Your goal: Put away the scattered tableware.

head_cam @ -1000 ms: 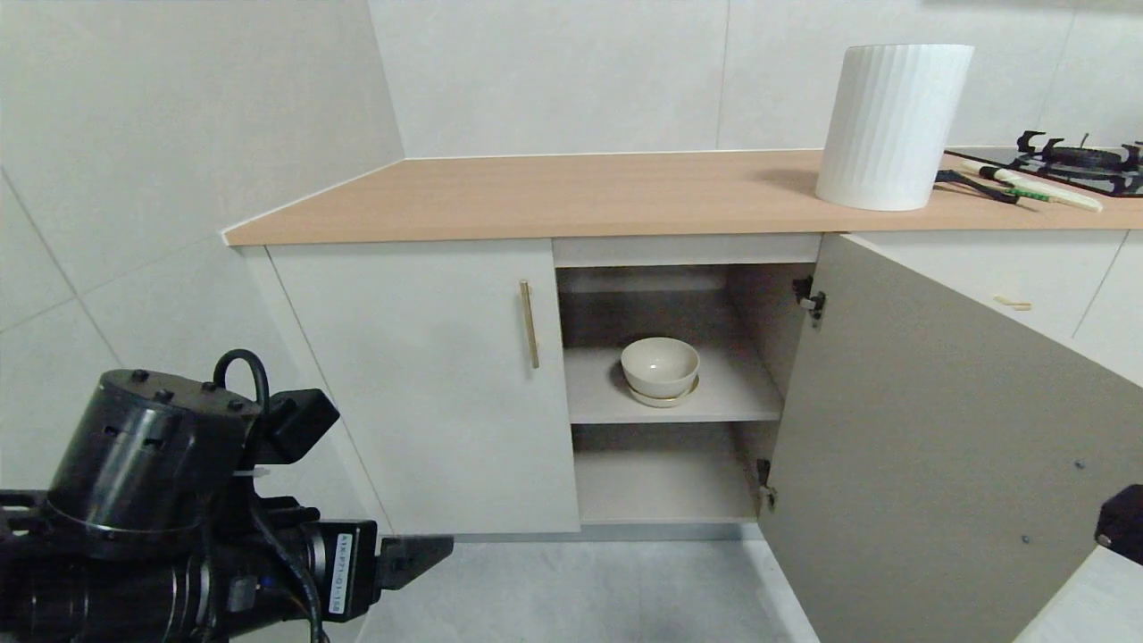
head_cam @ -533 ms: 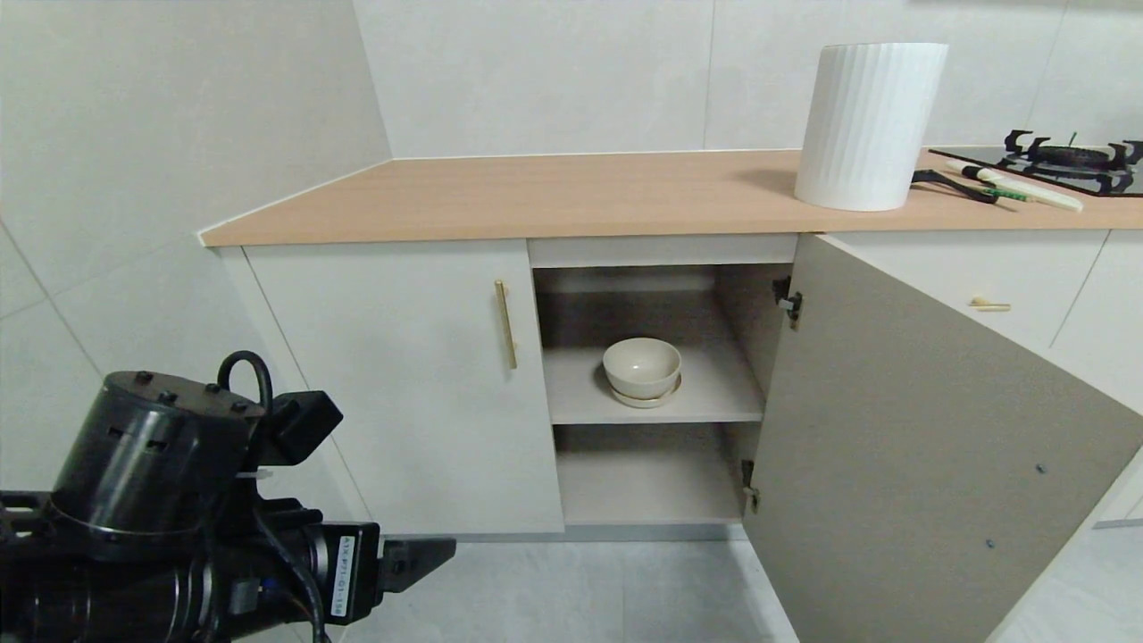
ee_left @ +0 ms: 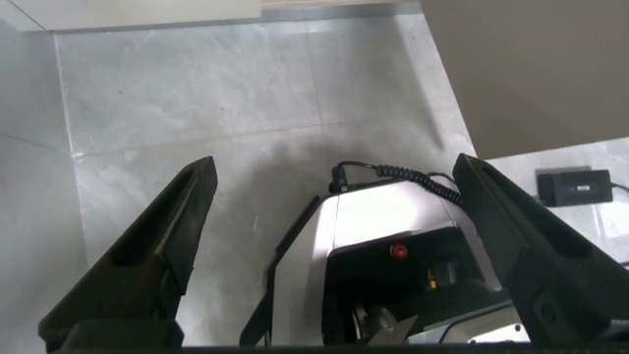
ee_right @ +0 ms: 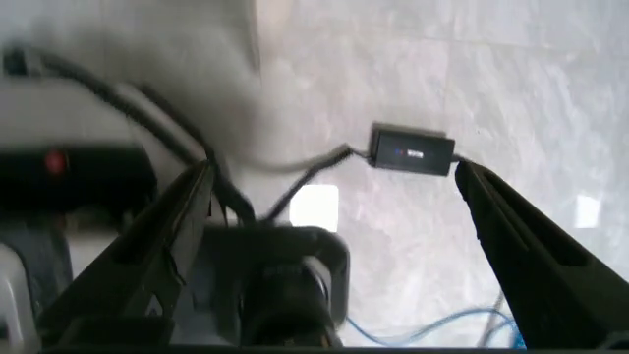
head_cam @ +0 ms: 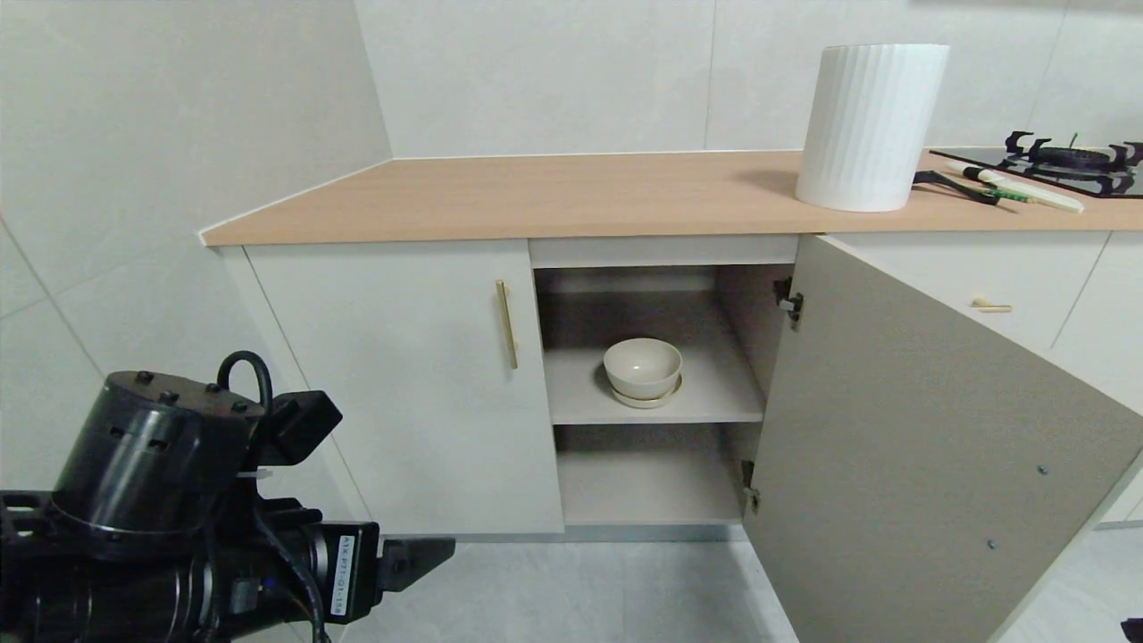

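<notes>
Cabinet (head_cam: 663, 252) under the tabletop (head_cam: 554, 192), right half open. Two shelves inside.
- Upper shelf (head_cam: 725, 393): one cream bowl (head_cam: 642, 366), upright, sitting on a shallow saucer (head_cam: 649, 402) of the same colour. The pair stands a little left of the shelf's centre.
- Lower shelf (head_cam: 647, 487): bare board, in shade.

Open door (head_cam: 893, 429) is swung out towards the camera on its right-hand hinges, showing its grey inner face. Closed door (head_cam: 402, 384) to the left is flat and off-white, with a slim brass bar handle (head_cam: 506, 323) near its right edge.

On the tabletop, which has a pale wood grain and a matt surface: a tall white ribbed cylinder (head_cam: 871, 125) above the open door's hinge side; its contents cannot be seen. Just right of it lie a couple of utensils (head_cam: 1009, 187), one dark and one pale with green marks. Beyond them is a black stove burner (head_cam: 1067, 159).

The walls are large pale tiles and the floor (head_cam: 571, 589) is grey stone-look slab.

Left arm (head_cam: 161, 464) is low at the near left, well apart from the cabinet. Left gripper (ee_left: 334, 165): jaws released, spread wide, nothing between them, floor below.

Right gripper (ee_right: 332, 169): jaws likewise spread and holding nothing. It hangs over the floor above a small black box (ee_right: 413, 150) on a cable.
</notes>
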Robot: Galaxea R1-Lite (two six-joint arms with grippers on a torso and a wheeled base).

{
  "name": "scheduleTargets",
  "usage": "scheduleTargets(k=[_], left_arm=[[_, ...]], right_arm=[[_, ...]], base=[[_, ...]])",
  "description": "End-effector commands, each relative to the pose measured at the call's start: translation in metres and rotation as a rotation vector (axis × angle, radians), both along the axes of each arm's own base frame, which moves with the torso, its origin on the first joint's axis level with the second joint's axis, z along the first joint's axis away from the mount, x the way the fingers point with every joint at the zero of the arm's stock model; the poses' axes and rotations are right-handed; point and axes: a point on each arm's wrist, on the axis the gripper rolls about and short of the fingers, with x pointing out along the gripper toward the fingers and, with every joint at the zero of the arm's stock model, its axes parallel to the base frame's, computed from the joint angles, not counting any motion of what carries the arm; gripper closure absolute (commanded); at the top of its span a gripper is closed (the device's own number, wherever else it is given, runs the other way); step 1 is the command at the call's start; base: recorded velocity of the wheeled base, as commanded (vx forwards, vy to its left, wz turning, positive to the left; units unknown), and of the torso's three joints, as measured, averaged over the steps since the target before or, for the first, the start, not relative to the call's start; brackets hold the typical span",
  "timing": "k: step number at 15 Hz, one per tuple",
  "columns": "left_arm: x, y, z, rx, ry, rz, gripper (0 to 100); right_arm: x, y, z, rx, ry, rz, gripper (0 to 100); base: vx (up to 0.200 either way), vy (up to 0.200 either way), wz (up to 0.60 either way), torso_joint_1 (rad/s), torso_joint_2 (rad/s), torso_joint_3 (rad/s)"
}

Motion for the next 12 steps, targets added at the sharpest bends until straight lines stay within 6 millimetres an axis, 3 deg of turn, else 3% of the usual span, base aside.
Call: scheduleTargets(k=[1,6,12], left_arm=[[0.0,0.0,-0.001,0.002,0.004,0.001,0],[0.0,0.0,-0.002,0.004,0.007,0.001,0],[0.0,0.0,-0.001,0.003,0.005,0.001,0]], right_arm=[[0.018,-0.01,-0.002,-0.002,-0.006,-0.104,0],[0.039,-0.039,-0.003,-0.049,-0.052,-0.238,0],[0.08,-0.052,-0.017,0.012,-0.1,-0.309,0]], base=[[0.0,0.0,0.0,0.0,0.0,0.0],[0.0,0.0,0.0,0.0,0.0,0.0],[0.0,0.0,0.0,0.0,0.0,0.0]])
